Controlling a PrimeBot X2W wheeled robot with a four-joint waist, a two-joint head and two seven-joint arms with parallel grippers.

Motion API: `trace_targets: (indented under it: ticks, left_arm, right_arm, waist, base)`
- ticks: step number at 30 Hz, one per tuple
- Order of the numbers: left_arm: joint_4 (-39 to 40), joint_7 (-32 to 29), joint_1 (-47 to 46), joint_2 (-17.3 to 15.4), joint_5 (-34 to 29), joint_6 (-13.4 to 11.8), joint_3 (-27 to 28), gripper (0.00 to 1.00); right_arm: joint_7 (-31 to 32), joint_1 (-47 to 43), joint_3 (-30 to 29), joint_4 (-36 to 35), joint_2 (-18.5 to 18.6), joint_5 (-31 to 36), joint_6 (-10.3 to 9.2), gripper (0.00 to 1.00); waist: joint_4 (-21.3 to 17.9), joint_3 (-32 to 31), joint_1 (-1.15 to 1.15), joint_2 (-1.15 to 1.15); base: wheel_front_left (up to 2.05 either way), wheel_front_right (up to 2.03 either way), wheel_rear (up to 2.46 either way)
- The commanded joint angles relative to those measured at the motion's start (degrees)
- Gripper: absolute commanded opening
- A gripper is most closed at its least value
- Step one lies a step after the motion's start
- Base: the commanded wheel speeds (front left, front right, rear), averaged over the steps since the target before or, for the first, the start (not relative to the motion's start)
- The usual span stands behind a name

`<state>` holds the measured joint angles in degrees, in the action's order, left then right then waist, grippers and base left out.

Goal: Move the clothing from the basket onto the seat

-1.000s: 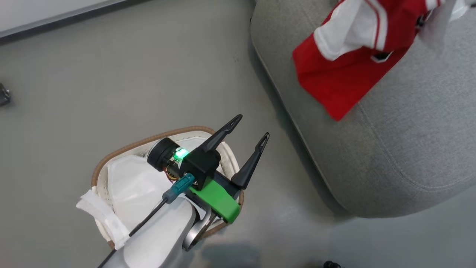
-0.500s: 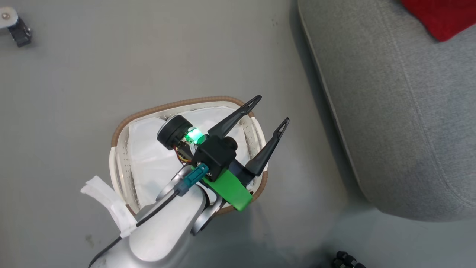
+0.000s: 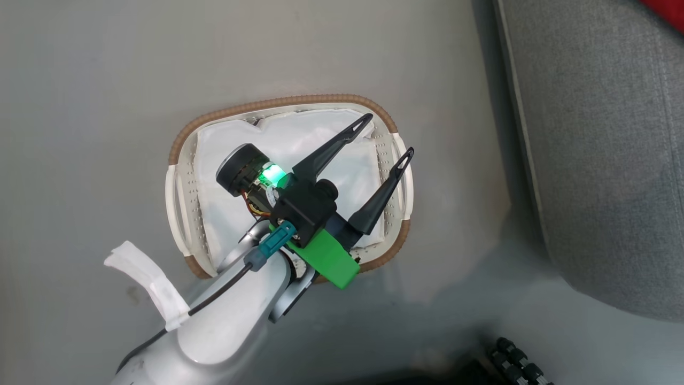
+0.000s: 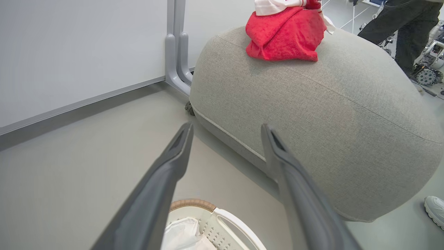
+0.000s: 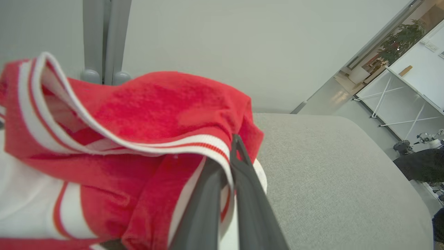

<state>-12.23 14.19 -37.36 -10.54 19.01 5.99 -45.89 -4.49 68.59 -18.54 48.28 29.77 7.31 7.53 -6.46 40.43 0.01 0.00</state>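
The cream basket (image 3: 278, 102) with a brown rim stands on the floor, and its white liner shows inside. My left gripper (image 3: 389, 133) hovers open over the basket's right side with nothing between its fingers. The left wrist view looks past that gripper (image 4: 226, 127) and the basket's edge (image 4: 215, 215) to the grey seat (image 4: 312, 114), where the red clothing (image 4: 284, 34) lies bunched on top. My right gripper (image 5: 234, 146) is shut on the clothing (image 5: 156, 104) at its white-striped trim, just above the seat (image 5: 329, 173). The seat (image 3: 604, 133) runs down the head view's right side.
A white wall panel with a grey post (image 4: 177, 52) stands behind the seat. A white shoe is off the seat's near right end, and a person's dark trouser legs (image 4: 409, 27) are beyond the seat's far side. Wheeled equipment (image 4: 426, 74) stands there too. A black ribbed part (image 3: 518, 363) lies low in the head view.
The head camera has tilted down and left, so the basket sits centred and the clothing has slid to the top right corner. My left gripper stays open over the basket.
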Motion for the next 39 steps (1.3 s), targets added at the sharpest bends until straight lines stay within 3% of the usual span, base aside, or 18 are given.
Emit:
trace_targets:
  ticks: [1,5,7,8,9,10,11,26,39]
  left_arm:
    - [0.19,-0.11,-1.17,-0.66,-0.2,-0.33,0.29,1.0]
    - [0.29,-0.11,-1.38,-0.79,0.13,-0.57,0.46,1.0]
    - [0.3,-0.11,-1.38,-0.98,0.33,-0.7,0.55,1.0]
    - [0.27,-0.1,-1.27,-1.04,0.42,-0.78,0.55,1.0]
    - [0.19,-0.08,-1.15,-1.09,0.53,-0.85,0.54,1.0]
    - [0.14,-0.07,-0.99,-1.1,0.66,-0.94,0.6,1.0]
    - [0.07,-0.04,-0.82,-1.13,0.74,-0.98,0.65,1.0]
    - [-2.36,0.93,2.98,0.0,4.01,-1.88,2.94,1.0]
    - [-3.78,0.95,12.83,2.47,5.99,-2.03,12.62,1.0]
  right_arm:
    - [-0.67,-1.19,-0.44,1.01,-0.44,0.81,-0.08,0.0]
    - [-2.74,-1.24,-0.99,3.36,-1.9,2.35,-0.08,0.0]
    - [-3.9,-1.2,-0.83,4.39,-2.72,2.97,-0.08,0.15]
    - [-4.56,-1.22,-0.72,4.83,-2.92,3.25,-0.08,0.25]
    - [-5.27,-1.39,-0.53,5.22,-3.08,3.54,-0.08,0.45]
    - [-5.72,-1.65,-0.28,5.56,-3.23,3.77,-0.08,0.83]
    - [-6.23,-1.88,-0.05,5.92,-3.31,4.03,-0.08,1.0]
    - [-9.28,-4.94,4.78,6.11,-4.98,3.68,-0.08,1.0]
    - [-9.22,-8.62,11.6,6.74,-7.14,-1.37,-0.08,1.0]
  waist:
    - [-0.09,0.4,-0.01,0.0]
    - [-0.62,0.44,-0.01,0.0]
    - [-0.89,0.32,-0.01,0.0]
    - [-1.0,0.21,-0.01,0.0]
    - [-1.08,0.02,-0.01,0.0]
    - [-1.17,-0.15,-0.01,0.0]
    - [-1.29,-0.38,-0.01,0.0]
    - [-2.48,-9.43,-0.01,0.0]
    - [2.24,-23.07,-0.01,0.0]
  base:
    - [0.0,0.0,0.0]
    - [0.0,0.0,0.0]
    - [0.0,0.0,0.0]
    - [0.0,0.0,0.0]
    - [0.0,0.0,0.0]
    - [0.0,0.0,0.0]
    - [0.0,0.0,0.0]
    - [0.0,0.0,0.0]
    - [0.0,0.0,0.0]
